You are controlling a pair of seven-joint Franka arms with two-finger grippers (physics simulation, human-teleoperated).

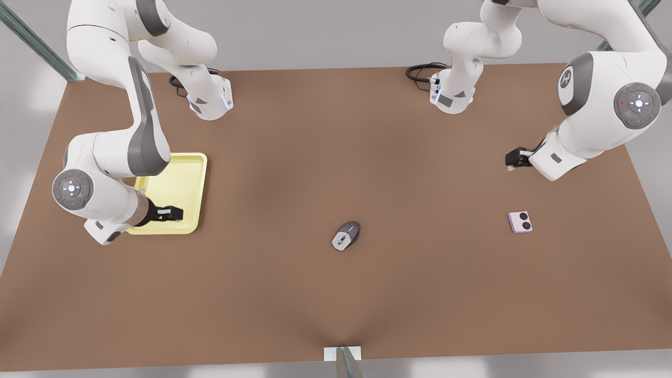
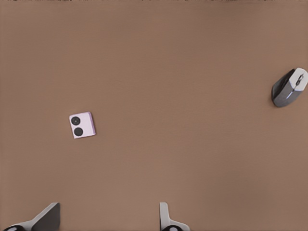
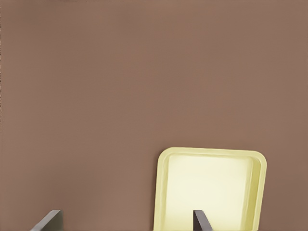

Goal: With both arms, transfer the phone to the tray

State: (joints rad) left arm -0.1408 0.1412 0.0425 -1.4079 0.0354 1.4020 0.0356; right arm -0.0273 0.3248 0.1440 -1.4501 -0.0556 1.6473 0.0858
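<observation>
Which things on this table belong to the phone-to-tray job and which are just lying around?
Part of the job:
- small pale pink squarish flip phone, flat on the table
- pale yellow shallow rectangular tray
- left gripper, open, above the table near the phone
- right gripper, open, over the tray

Just lying about:
- grey-and-silver computer mouse
- brown table

Front view overhead, far; wrist views look down, sharing phone [image 1: 520, 221], tray [image 1: 195, 173].
</observation>
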